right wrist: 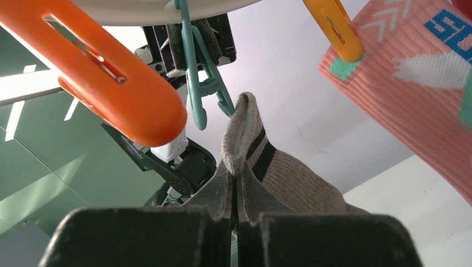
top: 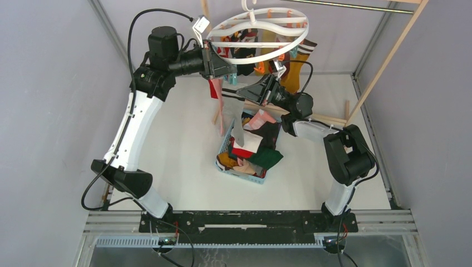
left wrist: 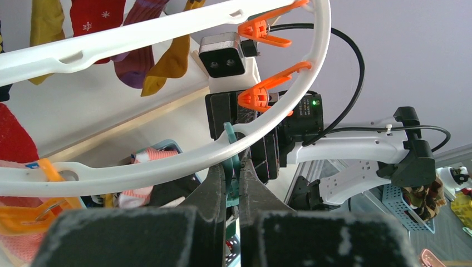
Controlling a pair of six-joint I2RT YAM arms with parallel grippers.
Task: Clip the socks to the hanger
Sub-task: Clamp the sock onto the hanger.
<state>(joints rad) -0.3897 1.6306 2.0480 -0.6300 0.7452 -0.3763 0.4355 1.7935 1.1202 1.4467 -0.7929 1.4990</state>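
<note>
The white ring hanger (top: 261, 25) hangs at the back, with several socks clipped on its far side. My left gripper (top: 225, 69) is at the ring's near-left rim. In the left wrist view it (left wrist: 234, 167) is shut on a teal clip (left wrist: 231, 144) that hangs from the ring (left wrist: 139, 167). My right gripper (top: 259, 89) is shut on a grey sock with black stripes (top: 237, 125), which hangs down over the basket. In the right wrist view, the gripper (right wrist: 234, 178) holds the sock's cuff (right wrist: 247, 133) just right of the teal clip's (right wrist: 200, 83) spread lower ends.
A light-blue basket (top: 222, 147) with several loose socks stands mid-table under the hanger. A wooden frame (top: 389, 55) with a metal rod carries the hanger. An orange clip (right wrist: 111, 83) and a clipped salmon sock (right wrist: 423, 83) hang close to the right gripper.
</note>
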